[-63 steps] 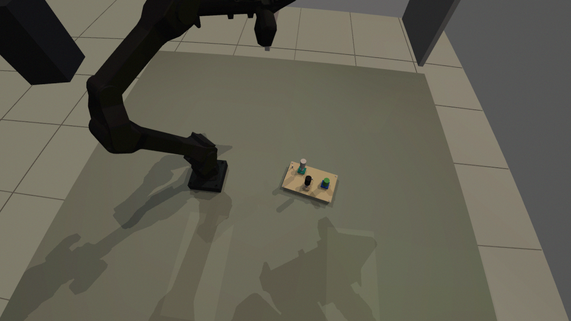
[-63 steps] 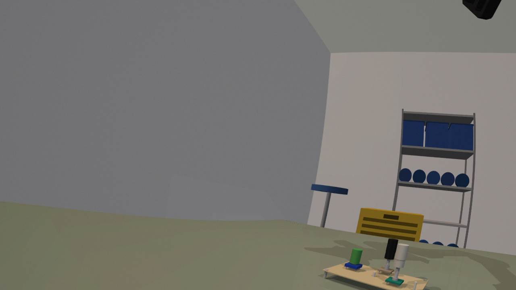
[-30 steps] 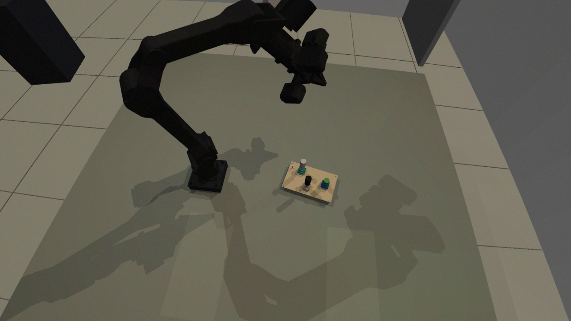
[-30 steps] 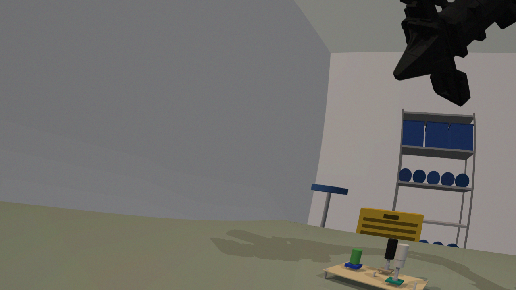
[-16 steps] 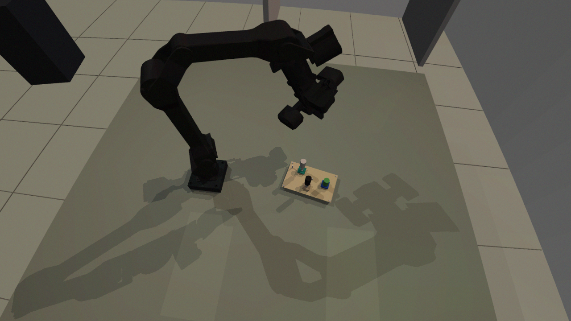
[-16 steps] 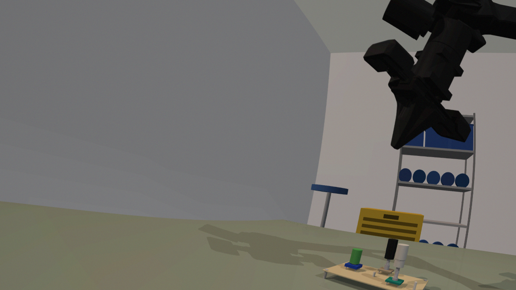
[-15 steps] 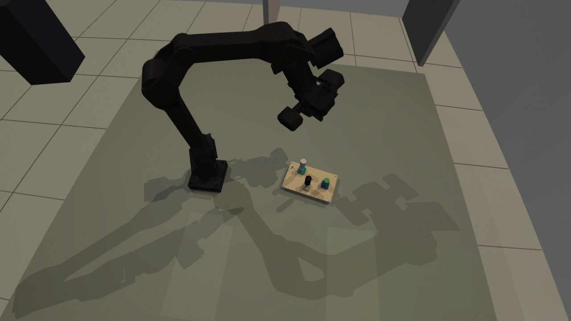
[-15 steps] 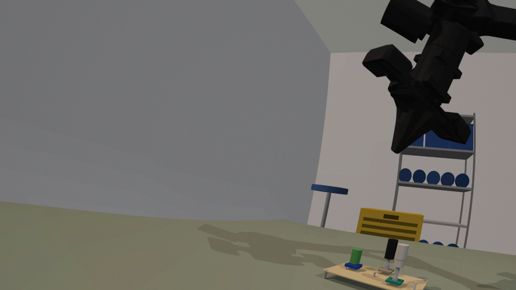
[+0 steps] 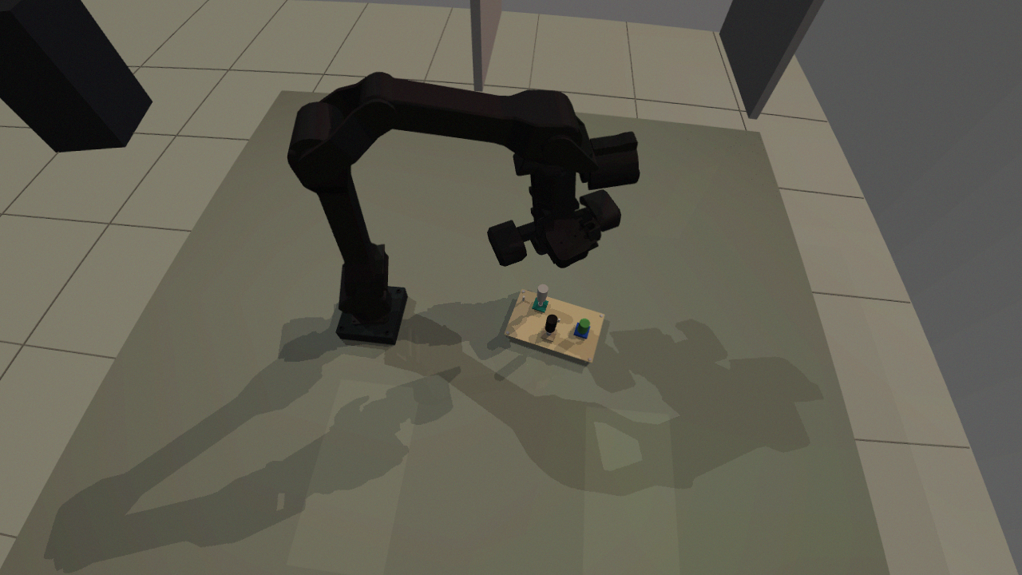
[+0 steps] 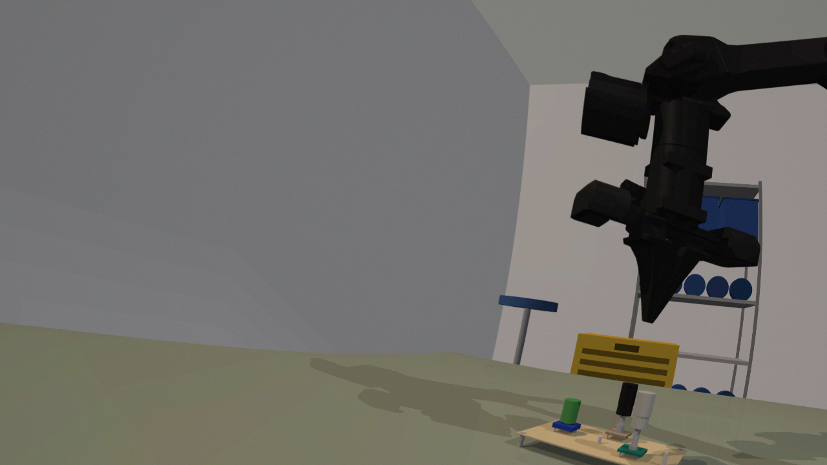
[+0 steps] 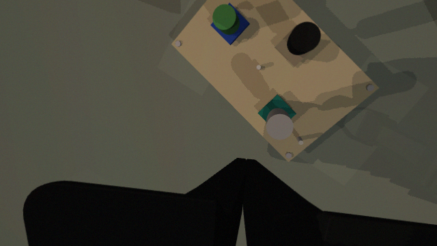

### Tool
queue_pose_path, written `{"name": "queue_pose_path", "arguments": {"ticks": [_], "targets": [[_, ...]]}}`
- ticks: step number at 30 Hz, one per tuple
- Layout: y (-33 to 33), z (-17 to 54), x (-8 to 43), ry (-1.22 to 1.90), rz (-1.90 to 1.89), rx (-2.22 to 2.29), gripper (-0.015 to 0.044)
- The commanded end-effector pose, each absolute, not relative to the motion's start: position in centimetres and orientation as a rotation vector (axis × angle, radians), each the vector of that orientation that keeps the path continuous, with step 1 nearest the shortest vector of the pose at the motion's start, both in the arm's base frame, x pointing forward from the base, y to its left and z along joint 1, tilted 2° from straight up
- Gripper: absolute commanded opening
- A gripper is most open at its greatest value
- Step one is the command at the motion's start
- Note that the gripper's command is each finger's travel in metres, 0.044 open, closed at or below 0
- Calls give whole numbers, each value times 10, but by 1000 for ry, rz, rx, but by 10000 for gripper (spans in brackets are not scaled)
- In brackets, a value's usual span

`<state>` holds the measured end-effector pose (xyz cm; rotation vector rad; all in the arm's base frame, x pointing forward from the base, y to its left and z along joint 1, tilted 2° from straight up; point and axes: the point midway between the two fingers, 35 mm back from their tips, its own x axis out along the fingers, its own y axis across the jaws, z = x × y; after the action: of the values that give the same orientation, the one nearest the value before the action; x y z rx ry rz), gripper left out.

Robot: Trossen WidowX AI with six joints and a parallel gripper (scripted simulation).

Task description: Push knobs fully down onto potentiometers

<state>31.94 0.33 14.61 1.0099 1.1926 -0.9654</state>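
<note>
Circuit board point(image 9: 528, 321) point(image 10: 578, 439) point(image 11: 218, 68) is on its legs on the table point(image 9: 457, 443) point(image 10: 231, 404) point(image 11: 102, 119), out in front of the arm's base point(image 9: 398, 307). White knob point(image 9: 542, 293) point(image 10: 643, 407) point(image 11: 280, 126): upright on its shaft above the teal potentiometer point(image 9: 538, 307) point(image 10: 632, 450) point(image 11: 277, 101), shaft showing below it, so not down. Black knob point(image 9: 551, 323) point(image 10: 627, 398) point(image 11: 304, 38): same story over the brown potentiometer point(image 9: 548, 335) point(image 10: 618, 433) point(image 11: 294, 60), bare shaft in the exterior view. Green knob point(image 9: 584, 325) point(image 10: 570, 410) point(image 11: 224, 17) sits right at the blue potentiometer point(image 9: 580, 334) point(image 10: 557, 426) point(image 11: 243, 24); reads as already seated, leave it. All three potentiometers look in place on the board. Gripper point(image 10: 648, 321) point(image 11: 244, 168) is closed on nothing, tips pointing down, above the board and apart from both knobs. Status: neither push done. Left: white, black, then open up, back off, hold still. Closed tips should work as a pusher; I'd centre over one knob and press straight down, since an off-axis push could lever a potentiometer loose.
</note>
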Motion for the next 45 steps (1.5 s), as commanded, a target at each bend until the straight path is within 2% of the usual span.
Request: {"name": "queue_pose_path", "arguments": {"ticks": [1,45], "targets": [[-7,131,311,1248,-1084,1076,0],[-10,88,309,1260,-1119,1095,0]]}}
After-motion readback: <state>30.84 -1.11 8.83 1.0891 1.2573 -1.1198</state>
